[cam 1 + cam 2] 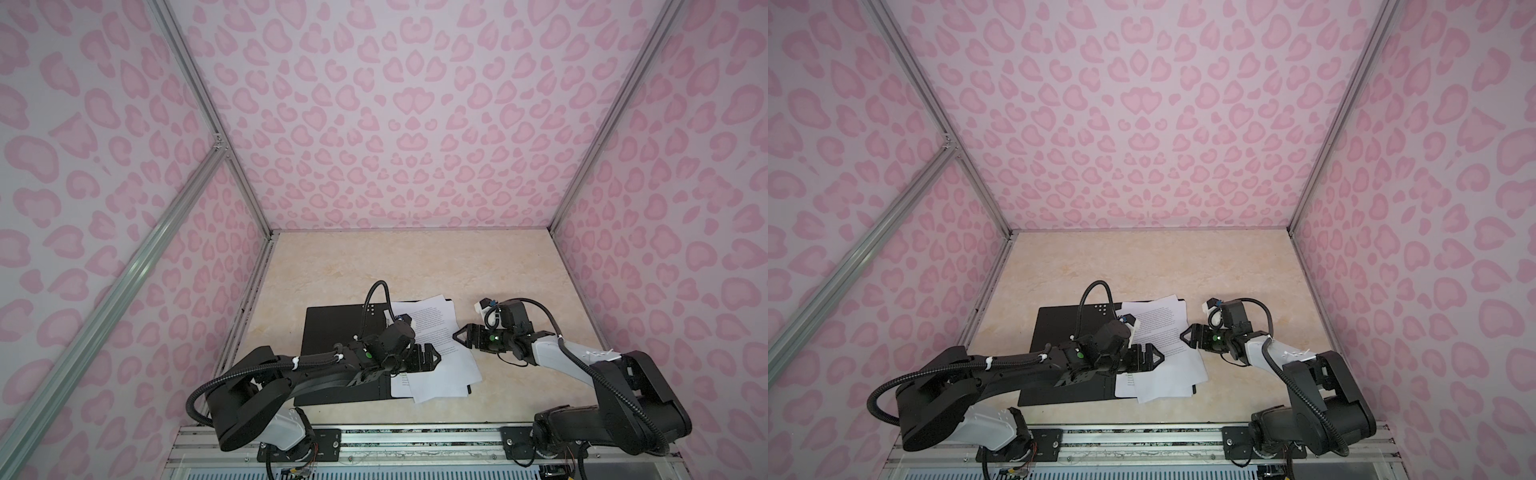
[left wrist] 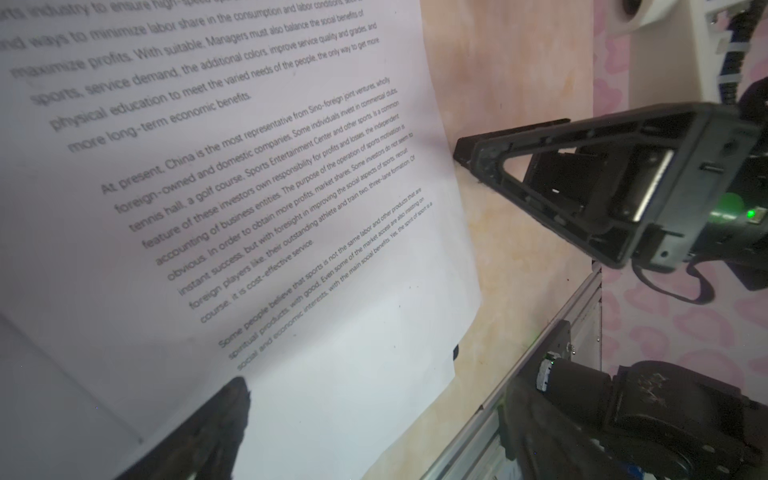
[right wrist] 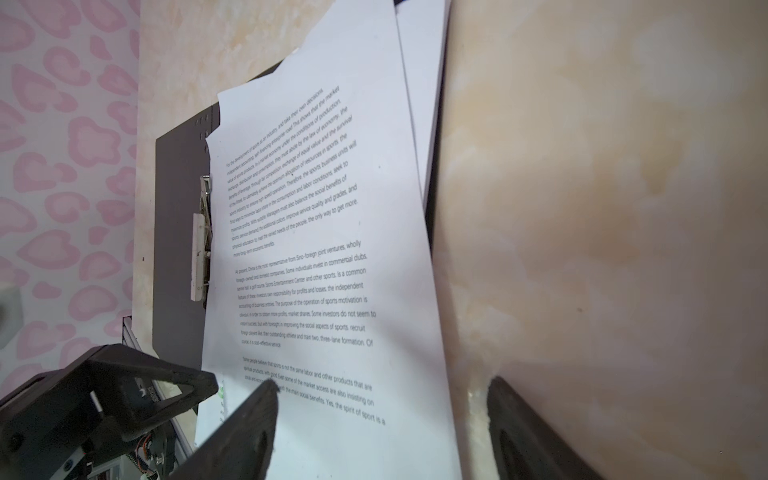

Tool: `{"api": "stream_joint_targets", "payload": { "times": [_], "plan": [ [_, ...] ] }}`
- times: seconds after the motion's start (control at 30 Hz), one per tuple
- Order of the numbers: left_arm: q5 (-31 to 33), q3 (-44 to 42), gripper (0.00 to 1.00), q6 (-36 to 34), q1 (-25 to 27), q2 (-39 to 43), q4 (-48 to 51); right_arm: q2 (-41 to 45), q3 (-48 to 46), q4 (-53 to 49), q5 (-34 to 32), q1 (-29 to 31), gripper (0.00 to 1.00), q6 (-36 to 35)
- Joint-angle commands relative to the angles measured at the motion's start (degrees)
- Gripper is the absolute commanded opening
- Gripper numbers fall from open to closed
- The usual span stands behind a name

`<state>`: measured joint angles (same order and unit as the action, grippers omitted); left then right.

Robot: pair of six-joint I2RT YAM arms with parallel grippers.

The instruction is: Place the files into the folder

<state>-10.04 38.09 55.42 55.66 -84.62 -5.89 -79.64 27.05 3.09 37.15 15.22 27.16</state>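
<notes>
Right wrist: files (image 3: 328,257) between fingers (image 3: 247,432)

A beige, marbled desk (image 1: 374,266) fills the floor of the booth. Behind the desk and on both its sides rise walls (image 1: 395,124) printed with pink heart-like blotches. They are joined by aluminium posts (image 1: 203,95) at the desk's far corners. A slanted strut (image 1: 124,274) crosses the wall left of the desk. Along the desk's near edge runs a silver rail (image 1: 415,444) with black plates (image 1: 328,442).
</notes>
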Motion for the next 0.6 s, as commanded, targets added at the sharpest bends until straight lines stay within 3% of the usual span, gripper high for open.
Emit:
{"api": "stream_joint_targets", "payload": {
  "times": [0.0,0.33,0.57],
  "plan": [
    [1.56,0.68,0.97,0.83,-0.02,-2.22,-1.80,-1.15,0.40,-2.34,0.56,0.07,0.79,-1.23],
    [4.05,-1.61,0.97,0.84,0.24,-2.79,0.49,-4.03,2.82,-3.64,3.11,0.05,0.78,-1.82],
    [4.53,-1.88,0.97,0.83,0.40,-3.61,1.59,-1.09,3.62,-3.88,5.79,0.06,0.73,-0.36]
  ]
}}
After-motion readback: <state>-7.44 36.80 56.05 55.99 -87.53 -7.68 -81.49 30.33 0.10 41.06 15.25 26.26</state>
